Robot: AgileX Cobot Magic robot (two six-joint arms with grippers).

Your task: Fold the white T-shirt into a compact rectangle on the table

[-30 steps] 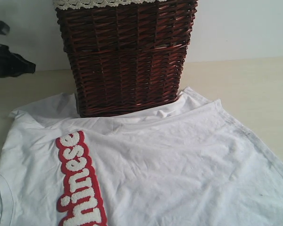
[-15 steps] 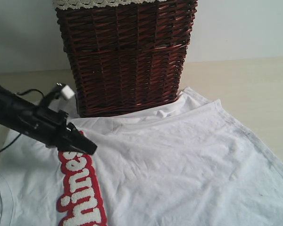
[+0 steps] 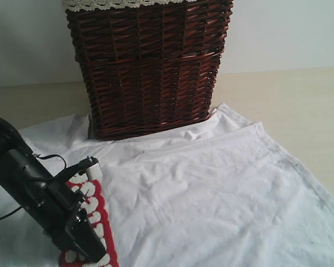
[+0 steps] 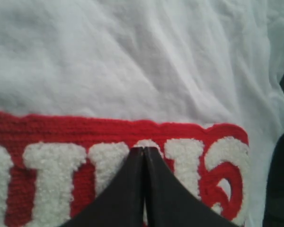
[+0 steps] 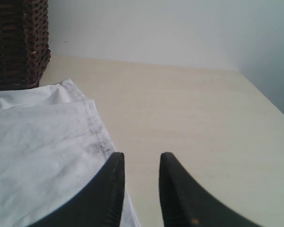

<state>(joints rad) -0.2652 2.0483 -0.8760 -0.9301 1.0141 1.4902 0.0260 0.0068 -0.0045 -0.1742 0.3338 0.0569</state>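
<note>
The white T-shirt [image 3: 211, 189] lies spread and wrinkled on the table [image 3: 289, 105], its far edge against a wicker basket. Its red patch band [image 3: 98, 214] with fuzzy white letters runs along the left. My left gripper [image 3: 96, 255] is low over that band at the bottom left. In the left wrist view the left gripper [image 4: 144, 149] is shut, tips pressed together right above the letters [image 4: 52, 170]; no cloth shows between them. My right gripper [image 5: 142, 156] is open and empty over the shirt's hemmed edge [image 5: 97, 132] and bare table [image 5: 189, 109]. It is outside the exterior view.
A tall dark wicker basket [image 3: 150, 67] with cream lace trim stands at the back middle, on the shirt's far edge, and shows as the basket [image 5: 19, 42] in the right wrist view. A pale wall [image 3: 284, 33] rises behind the table. Bare table lies right of the shirt.
My left arm has swung in from the far left edge, across the shirt and down onto the red band at the bottom left. The shirt's left side has shifted and rumpled a little.
</note>
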